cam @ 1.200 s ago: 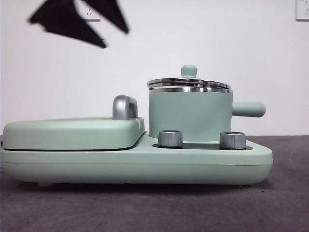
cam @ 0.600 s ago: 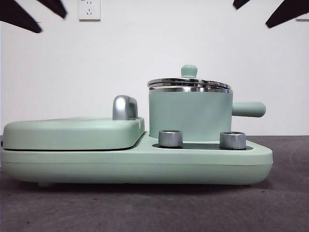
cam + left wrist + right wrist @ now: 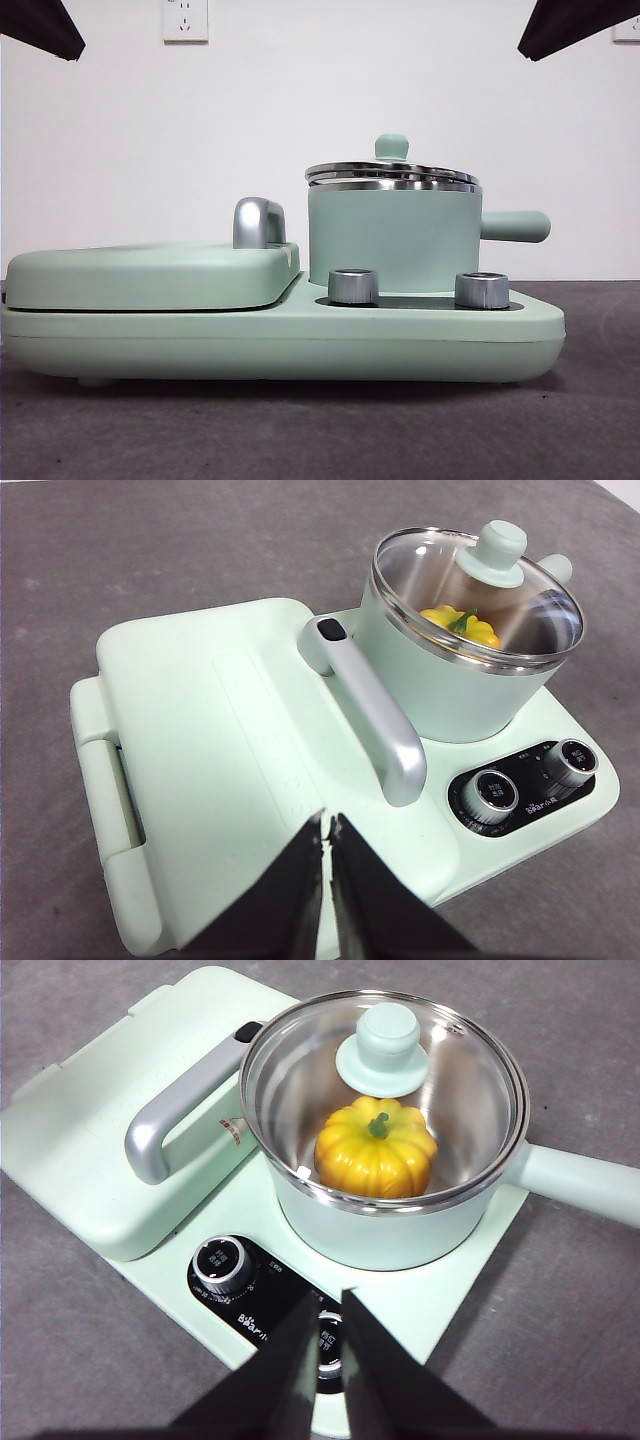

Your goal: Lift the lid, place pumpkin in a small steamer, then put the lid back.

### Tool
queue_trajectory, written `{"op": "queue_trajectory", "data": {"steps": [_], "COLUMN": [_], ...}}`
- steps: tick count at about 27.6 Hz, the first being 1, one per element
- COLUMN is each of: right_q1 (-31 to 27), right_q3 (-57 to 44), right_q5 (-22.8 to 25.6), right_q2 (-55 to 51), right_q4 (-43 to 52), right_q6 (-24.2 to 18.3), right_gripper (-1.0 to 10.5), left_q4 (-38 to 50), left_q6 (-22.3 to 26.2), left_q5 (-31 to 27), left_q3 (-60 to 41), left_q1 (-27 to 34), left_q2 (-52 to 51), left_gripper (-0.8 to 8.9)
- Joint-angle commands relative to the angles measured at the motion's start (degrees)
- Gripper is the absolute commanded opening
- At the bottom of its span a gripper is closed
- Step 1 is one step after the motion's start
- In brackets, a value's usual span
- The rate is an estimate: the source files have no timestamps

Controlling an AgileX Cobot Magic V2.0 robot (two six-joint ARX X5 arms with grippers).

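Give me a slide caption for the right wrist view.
Pumpkin sits inside the small steamer under its glass lid.

open air above lid, griddle handle just beside steamer

The glass lid sits level on the mint-green small steamer; inside, the yellow pumpkin stands upright.

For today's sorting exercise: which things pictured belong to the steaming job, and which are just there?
Part of the job:
lid, on the pot
pumpkin, inside the pot
small steamer

Just there:
griddle cover with its grey handle
two control knobs
left gripper and right gripper, holding nothing
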Motion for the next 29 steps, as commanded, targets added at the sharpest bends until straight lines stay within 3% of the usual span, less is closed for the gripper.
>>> {"op": "queue_trajectory", "data": {"steps": [1,11,14,17,23,29], "right_q1": [0.39,0.33,0.33,0.33,0.33,0.33], "right_q3": [0.28,0.28,0.28,0.28,0.28,0.28], "right_q5": [0.09,0.24,0.24,0.24,0.26,0.24], "right_q2": [0.02,0.0,0.0,0.0,-0.02,-0.02], "right_q4": [0.35,0.35,0.35,0.35,0.35,0.35], "right_q6": [-0.35,-0.35,-0.35,-0.35,-0.35,-0.35], "right_gripper": [0.2,0.2,0.2,0.2,0.2,0.2], "left_q4": [1.11,1.07,-0.13,0.0,14.21,22.32], "left_q6": [0.44,0.52,4.9,5.73,8.26,9.49], "left_q5": [0.02,0.04,-0.17,-0.15,-0.22,-0.33], "left_q3": [0.24,0.22,0.2,-0.7,-16.83,-34.36], "left_q1": [-0.31,-0.48,-0.46,1.03,14.38,28.61], "left_q2": [0.13,-0.17,-2.64,-5.55,-17.2,-30.88], "left_gripper": [0.07,0.07,0.07,0.07,0.07,0.07]}}
